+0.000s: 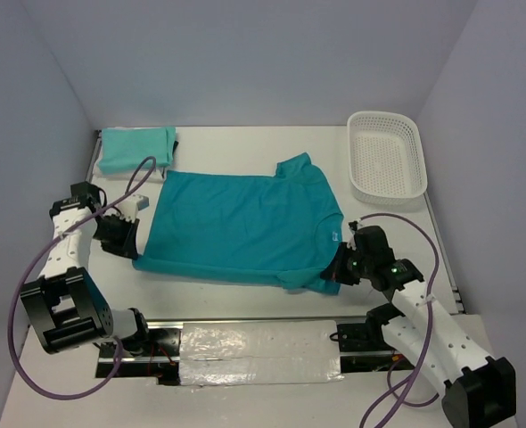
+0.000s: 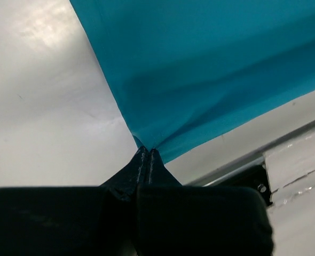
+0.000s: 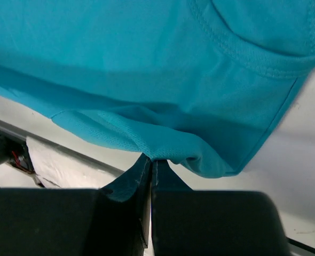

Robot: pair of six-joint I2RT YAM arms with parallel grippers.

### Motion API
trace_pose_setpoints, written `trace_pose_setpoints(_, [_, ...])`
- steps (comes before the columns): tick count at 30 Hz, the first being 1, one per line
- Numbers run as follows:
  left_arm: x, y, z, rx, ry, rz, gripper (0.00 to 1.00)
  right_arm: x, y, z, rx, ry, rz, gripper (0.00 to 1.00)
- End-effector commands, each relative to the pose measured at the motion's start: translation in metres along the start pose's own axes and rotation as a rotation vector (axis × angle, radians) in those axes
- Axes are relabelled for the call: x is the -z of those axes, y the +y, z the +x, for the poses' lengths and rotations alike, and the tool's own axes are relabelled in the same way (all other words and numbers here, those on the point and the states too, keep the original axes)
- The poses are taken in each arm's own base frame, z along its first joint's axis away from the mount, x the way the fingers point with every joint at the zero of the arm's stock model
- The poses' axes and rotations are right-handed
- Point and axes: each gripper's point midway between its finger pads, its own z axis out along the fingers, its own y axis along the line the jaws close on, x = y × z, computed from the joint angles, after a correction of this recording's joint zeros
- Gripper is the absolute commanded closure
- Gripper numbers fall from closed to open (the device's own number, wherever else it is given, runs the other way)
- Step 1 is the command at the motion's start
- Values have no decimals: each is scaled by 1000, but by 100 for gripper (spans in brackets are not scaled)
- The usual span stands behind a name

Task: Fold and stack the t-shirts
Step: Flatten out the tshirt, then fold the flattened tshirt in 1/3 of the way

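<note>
At the tips of your left gripper (image 2: 148, 152) and right gripper (image 3: 151, 160), you are pinching the teal t-shirt (image 1: 236, 223), one claw clamped on its hem corner, the other on its near sleeve, so the cloth is lying spread flat beyond them, ready, I judge, for folding.

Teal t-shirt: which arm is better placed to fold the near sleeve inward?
Right, probably: the right hand pinches the teal t-shirt at that sleeve; the left hand holds the hem corner.
</note>
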Motion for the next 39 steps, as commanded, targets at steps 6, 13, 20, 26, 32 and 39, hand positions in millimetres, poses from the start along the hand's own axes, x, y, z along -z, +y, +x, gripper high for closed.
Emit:
trace_pose_setpoints(6, [7,11,-11,27,-32,-46,100,2,29,-57,54,-90,7,100])
trace_pose_setpoints(13, [-5,42,-65,82,-124,-38,100,-28,20,-92,75,-41,97,100])
trace_pose_setpoints(20, [-34,54,-90,76,-119,-21,100,-42,3,-117,71,-36,140,100])
trace_pose_setpoints(26, [-53,60,-104,67,-113,-30,100,-59,7,-122,124,31,111,100])
trace_pose_setpoints(32, [-65,73,-98,103,-69,-71,81,-75,-15,-124,116,103,214,61])
trace_pose_setpoints(39, [-42,100,-112,213,-91,-133,37,-58,-40,-164,-28,48,283,40])
